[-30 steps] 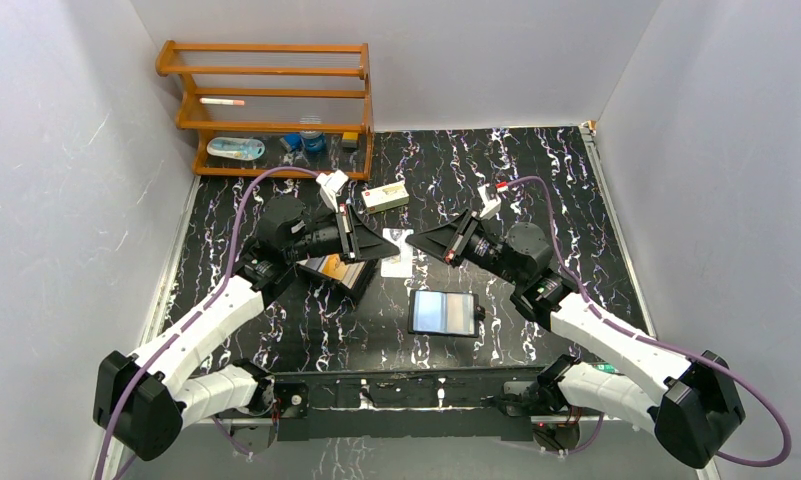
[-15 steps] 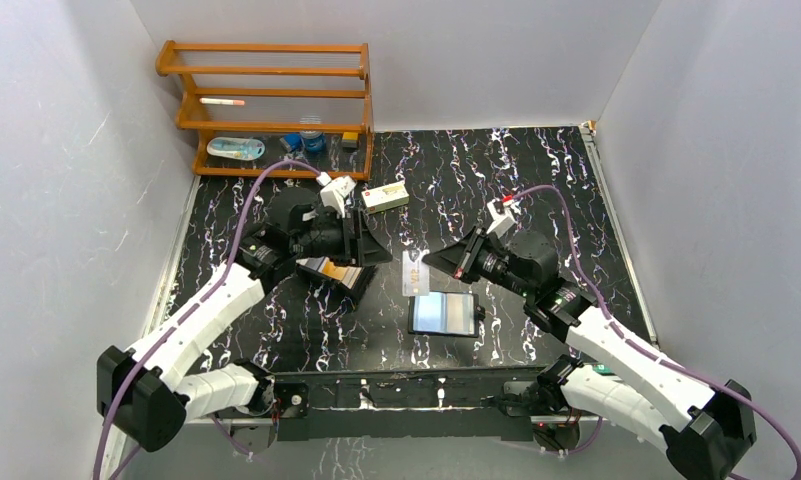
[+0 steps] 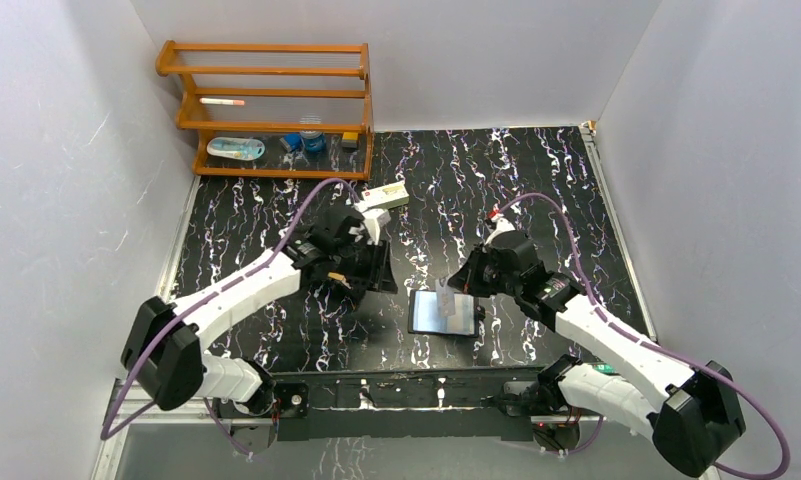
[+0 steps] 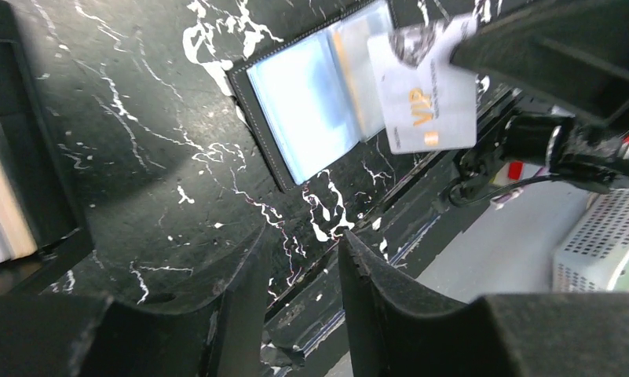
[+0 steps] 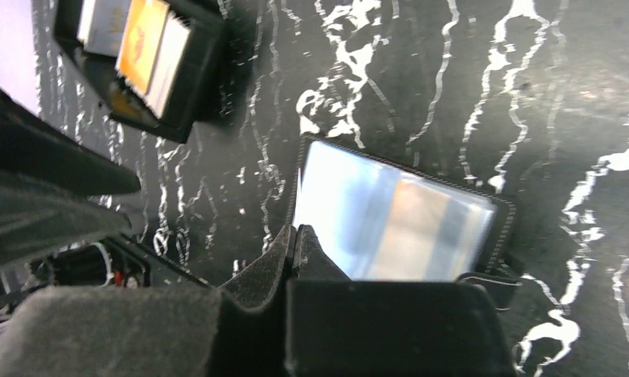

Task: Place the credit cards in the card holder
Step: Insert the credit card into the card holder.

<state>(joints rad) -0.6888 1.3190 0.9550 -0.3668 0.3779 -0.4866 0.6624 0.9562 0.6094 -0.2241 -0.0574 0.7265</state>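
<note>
The card holder [image 3: 441, 312] lies open on the table, its glossy blue-grey inside [image 4: 319, 86] facing up. My right gripper [image 3: 463, 283] is shut on one white credit card [image 4: 429, 94] printed "VIP", held tilted above the holder's far edge. In the right wrist view the right gripper [image 5: 295, 229] has its jaws pressed together over the holder [image 5: 389, 216]. More credit cards [image 5: 150, 55] are stacked in a black hinged box. My left gripper [image 3: 381, 270] hangs to the left of the holder; in its own view the left gripper [image 4: 303, 236] is open, with nothing between its fingers.
The black hinged box [image 5: 185, 86] sits left of the holder, mostly under my left arm in the top view. A cream carton [image 3: 386, 196] lies further back. A wooden rack [image 3: 266, 110] with small items stands at the back left. The table's front edge [image 4: 421, 236] is close below the left gripper.
The left gripper let go of the card, opened and swung forward and down. The right gripper carried the card from mid-table toward me, over the open card holder.
</note>
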